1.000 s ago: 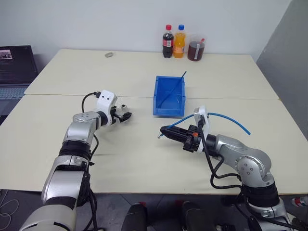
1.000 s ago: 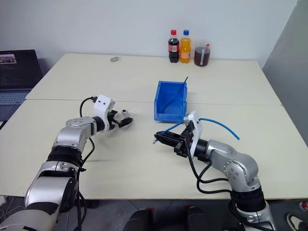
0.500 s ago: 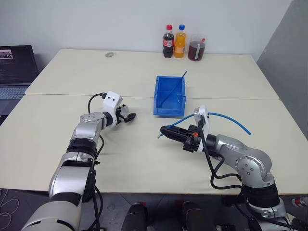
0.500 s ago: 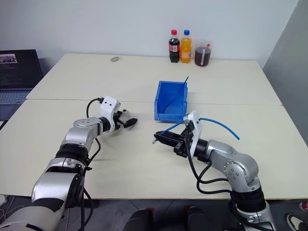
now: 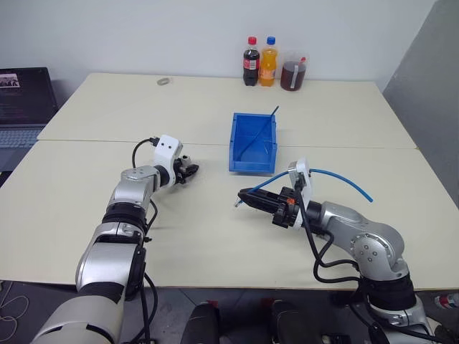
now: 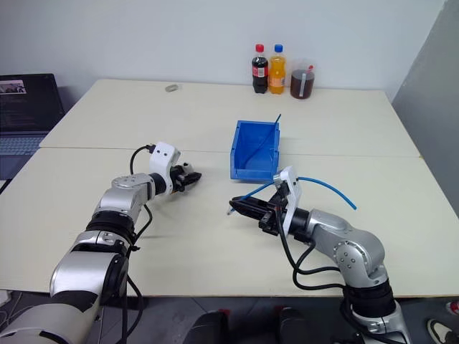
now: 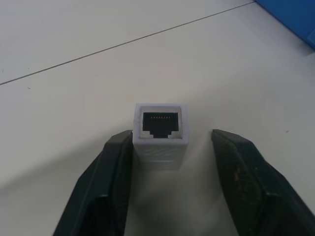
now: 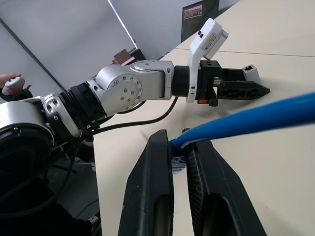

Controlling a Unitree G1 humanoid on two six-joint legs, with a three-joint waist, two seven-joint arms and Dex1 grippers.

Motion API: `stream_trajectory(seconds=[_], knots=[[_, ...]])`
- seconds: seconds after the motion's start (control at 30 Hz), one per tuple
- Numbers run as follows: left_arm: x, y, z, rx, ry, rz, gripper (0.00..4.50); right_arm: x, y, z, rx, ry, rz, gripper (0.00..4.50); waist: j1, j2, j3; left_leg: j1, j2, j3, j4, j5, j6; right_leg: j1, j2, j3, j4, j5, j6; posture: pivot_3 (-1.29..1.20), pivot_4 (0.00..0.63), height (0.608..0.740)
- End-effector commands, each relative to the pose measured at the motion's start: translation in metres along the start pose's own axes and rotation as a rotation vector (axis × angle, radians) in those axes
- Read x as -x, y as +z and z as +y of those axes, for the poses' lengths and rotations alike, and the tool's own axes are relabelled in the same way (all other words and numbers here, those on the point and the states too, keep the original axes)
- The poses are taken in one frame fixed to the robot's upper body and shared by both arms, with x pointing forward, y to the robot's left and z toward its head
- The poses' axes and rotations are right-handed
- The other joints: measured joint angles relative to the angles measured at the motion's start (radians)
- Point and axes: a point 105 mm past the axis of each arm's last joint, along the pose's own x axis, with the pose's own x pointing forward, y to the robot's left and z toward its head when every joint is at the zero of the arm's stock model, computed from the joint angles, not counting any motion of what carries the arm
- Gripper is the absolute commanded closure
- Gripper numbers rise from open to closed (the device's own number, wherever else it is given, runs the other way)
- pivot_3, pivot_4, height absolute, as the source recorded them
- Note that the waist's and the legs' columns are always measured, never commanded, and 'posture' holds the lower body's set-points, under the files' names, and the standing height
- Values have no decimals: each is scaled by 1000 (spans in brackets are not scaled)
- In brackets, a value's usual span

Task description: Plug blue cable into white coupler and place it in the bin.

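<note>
Early stage, nothing mated yet. Blue cable pinched near its plug end in right pincer, clenched, at centre-right of head view, rest of cord arcing off to the right. White coupler resting on cream surface at left-centre, socket face showing toward the wrist camera, between the fingers of left pincer: one finger touching its side, the other standing clear, so parted, not gripping. Blue bin above centre, holding a thin dark strand, no cable or coupler. Left to do, by judgement: grasp coupler, lift, align, insert plug, drop joined pair in bin.
</note>
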Motion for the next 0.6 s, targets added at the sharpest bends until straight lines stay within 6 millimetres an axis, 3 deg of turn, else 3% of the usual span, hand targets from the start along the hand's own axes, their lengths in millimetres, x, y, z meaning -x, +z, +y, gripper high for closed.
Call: stream_trajectory(seconds=[0.03,0.17,0.37,0.6], knots=[[1,6,3,-9,9,-16,3018,0,10,10,36,28,-37,4408,0,0,0,0,0,0,0,0,0,0,0,0,0,0,0,0,150,740],[3,3,7,-7,23,-21,3725,0,9,9,39,22,-34,4408,0,0,0,0,0,0,0,0,0,0,0,0,0,0,0,0,150,740],[14,4,-2,-37,-94,-57,3721,3,7,8,62,11,-18,4409,-3,0,0,0,0,0,0,0,0,0,0,0,0,0,-1,0,150,740],[68,-2,-71,-185,-579,-81,3721,25,-13,8,191,-8,94,4409,-3,0,0,-2,0,1,-1,0,0,-2,-1,1,0,2,-5,0,150,740]])
